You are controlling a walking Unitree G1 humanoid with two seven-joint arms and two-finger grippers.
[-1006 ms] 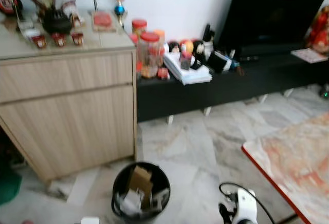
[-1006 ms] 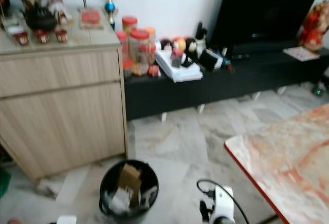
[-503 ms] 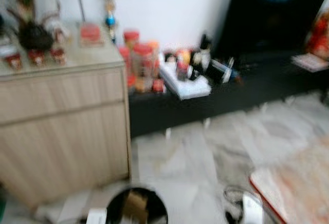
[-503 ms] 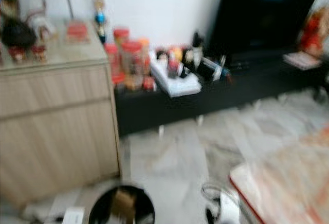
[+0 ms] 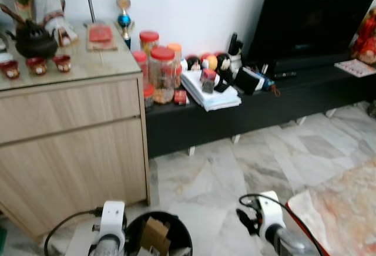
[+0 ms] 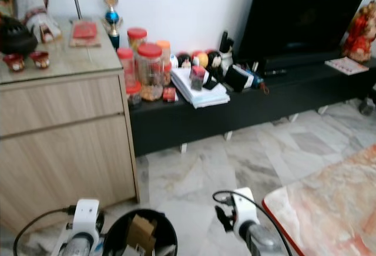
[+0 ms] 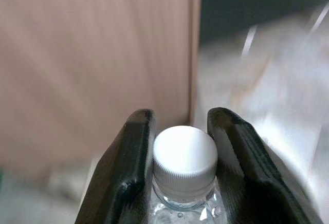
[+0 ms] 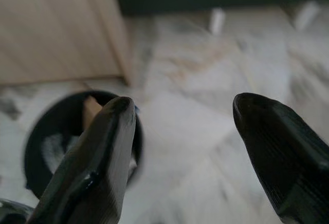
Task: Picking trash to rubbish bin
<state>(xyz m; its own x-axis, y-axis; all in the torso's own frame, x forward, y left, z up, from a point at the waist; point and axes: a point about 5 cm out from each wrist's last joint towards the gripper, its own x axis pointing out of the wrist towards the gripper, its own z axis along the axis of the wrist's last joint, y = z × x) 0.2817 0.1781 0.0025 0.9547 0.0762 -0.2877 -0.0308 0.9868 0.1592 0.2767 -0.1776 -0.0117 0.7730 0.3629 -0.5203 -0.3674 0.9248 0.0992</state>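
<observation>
While left claw [image 7: 180,157] clamps bottle [image 7: 184,167], right claw [image 8: 205,152] spread

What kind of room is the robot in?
Most likely a home living room: a big dark TV stands on a long black low cabinet, snack jars sit beside a wooden sideboard, and the floor is marble tile.

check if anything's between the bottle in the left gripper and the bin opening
Nothing visible blocks it. The left gripper holds the bottle by its neck, just left of the black bin, whose open top holds only cardboard and paper inside.
</observation>
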